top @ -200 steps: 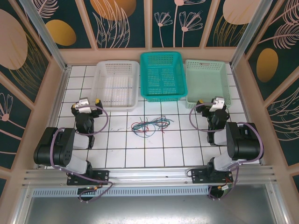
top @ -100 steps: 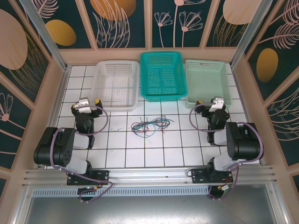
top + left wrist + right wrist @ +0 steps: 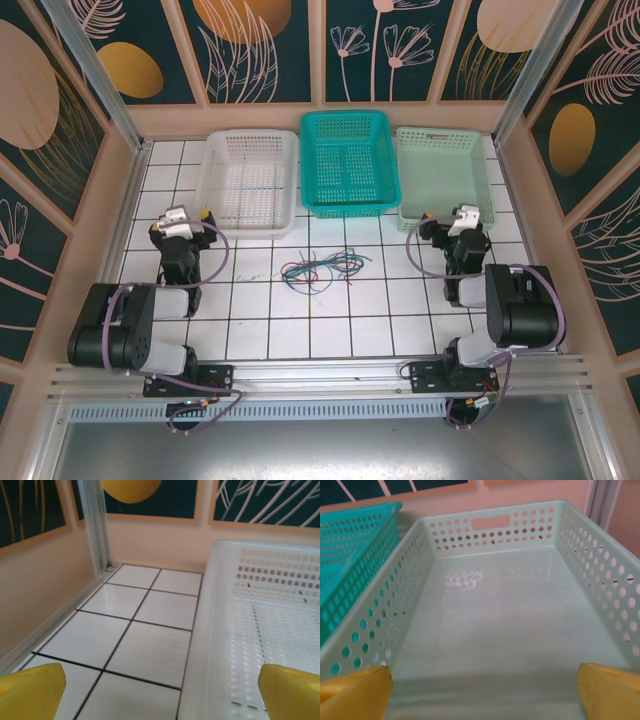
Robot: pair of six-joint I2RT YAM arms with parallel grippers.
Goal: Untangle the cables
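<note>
The cables (image 3: 322, 268) lie as a loose tangle of thin dark red, green and blue wires on the white tiles at the table's centre, between the two arms. My left gripper (image 3: 182, 222) sits well to their left, next to the white basket's near left corner, jaws open and empty. Its yellow fingertips (image 3: 30, 692) frame bare tile and the basket's wall. My right gripper (image 3: 462, 222) sits to the right of the cables at the pale green basket's near edge, also open and empty, its yellow fingertips (image 3: 355, 690) wide apart over that basket's floor.
Three empty baskets stand in a row at the back: white (image 3: 250, 180), teal (image 3: 348, 163), pale green (image 3: 443, 178). Wooden walls and metal posts (image 3: 95, 525) close in the table on the left, right and back. Purple arm cables (image 3: 222, 250) loop beside each wrist.
The left arm's base link has shifted slightly down and left, and its wrist moved a little toward the back. The right wrist edged slightly toward the pale green basket. The cables lie unmoved.
</note>
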